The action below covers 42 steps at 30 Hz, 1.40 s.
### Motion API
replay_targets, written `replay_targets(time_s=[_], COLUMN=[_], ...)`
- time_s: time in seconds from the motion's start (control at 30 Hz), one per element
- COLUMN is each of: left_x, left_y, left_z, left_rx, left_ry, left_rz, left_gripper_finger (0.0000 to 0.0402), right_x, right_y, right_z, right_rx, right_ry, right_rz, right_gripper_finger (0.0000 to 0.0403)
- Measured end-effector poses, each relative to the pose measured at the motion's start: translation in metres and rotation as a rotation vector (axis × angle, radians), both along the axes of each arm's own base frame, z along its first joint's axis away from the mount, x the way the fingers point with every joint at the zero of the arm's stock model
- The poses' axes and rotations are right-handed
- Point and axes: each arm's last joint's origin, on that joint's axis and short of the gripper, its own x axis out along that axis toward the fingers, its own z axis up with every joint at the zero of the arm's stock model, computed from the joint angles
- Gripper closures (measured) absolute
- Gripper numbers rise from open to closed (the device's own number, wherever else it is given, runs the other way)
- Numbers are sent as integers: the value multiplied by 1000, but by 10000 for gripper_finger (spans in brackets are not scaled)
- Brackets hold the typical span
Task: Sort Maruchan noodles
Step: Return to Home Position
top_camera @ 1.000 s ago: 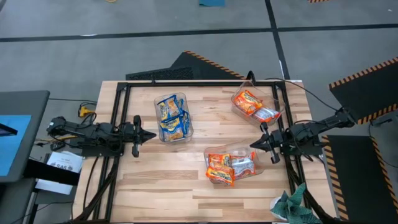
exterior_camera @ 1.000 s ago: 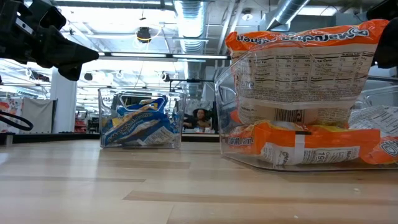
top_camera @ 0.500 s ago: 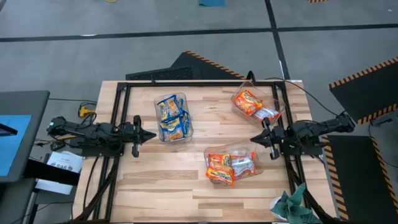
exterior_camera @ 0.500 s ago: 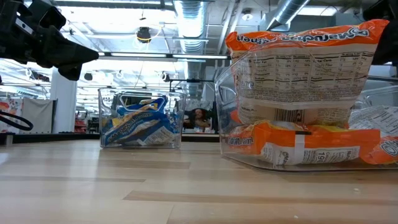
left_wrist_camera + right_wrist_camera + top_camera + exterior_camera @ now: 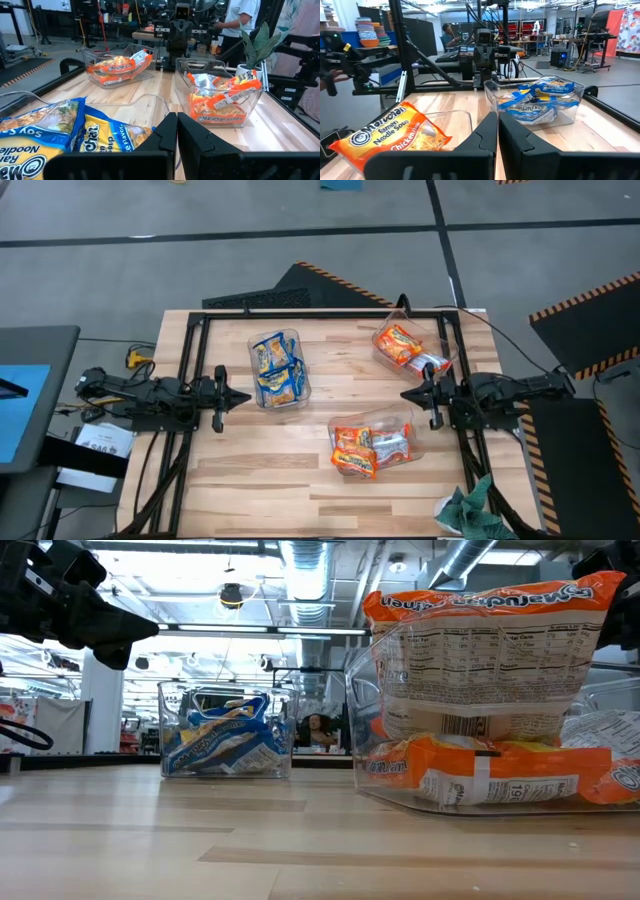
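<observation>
The Maruchan noodles lie in three clear bins. Yellow-and-blue packets [image 5: 277, 368] fill the bin at the middle left, also in the low view [image 5: 222, 740]. Orange packets [image 5: 400, 342] lie in the far right bin. More orange and silver-white packets [image 5: 370, 445] fill the near bin, one standing on edge against its wall [image 5: 490, 660]. My left gripper [image 5: 243, 396] hovers shut and level beside the yellow-and-blue bin, holding nothing [image 5: 176, 116]. My right gripper [image 5: 405, 394] hovers shut and level between the two orange bins, also holding nothing [image 5: 497, 115].
A black frame rail [image 5: 300, 313] runs along the table's far edge and down both sides. A potted green plant stands at the near right corner. Bare wood [image 5: 250, 470] spreads over the near left. A person [image 5: 240, 15] stands beyond the table.
My right gripper has swung a little toward the table's far edge, staying level and shut. It now points between the two orange bins. The packets and bins have kept their places.
</observation>
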Motion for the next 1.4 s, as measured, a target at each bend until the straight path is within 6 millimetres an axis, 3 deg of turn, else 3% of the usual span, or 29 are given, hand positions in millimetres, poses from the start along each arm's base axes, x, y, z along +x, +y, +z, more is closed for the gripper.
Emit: replay_targets(time_s=[0.37, 0.43, 0.57, 0.63, 0.7, 1.0, 1.4], left_x=[0, -1, -10, -16, -19, -12, -12], left_y=[1, 8, 22, 26, 27, 25, 24], left_z=[0, 0, -2, -2, -2, -8, -7], left_rx=[12, 120, 491, 562, 559, 617, 575], left_ry=[0, 34, 339, 483, 529, 481, 437], left_rz=[45, 277, 859, 1066, 1157, 925, 904], left_gripper_finger=[401, 401, 401, 401, 402, 401, 401], right_x=[0, 0, 0, 0, 0, 0, 0], right_y=[0, 0, 0, 0, 0, 0, 0], right_z=[0, 0, 0, 0, 0, 0, 0], right_rx=[0, 0, 0, 0, 0, 0, 0], right_ry=[0, 0, 0, 0, 0, 0, -1], right_rz=[2, 2, 2, 2, 2, 3, 3], right_gripper_finger=[363, 363, 363, 363, 363, 363, 363])
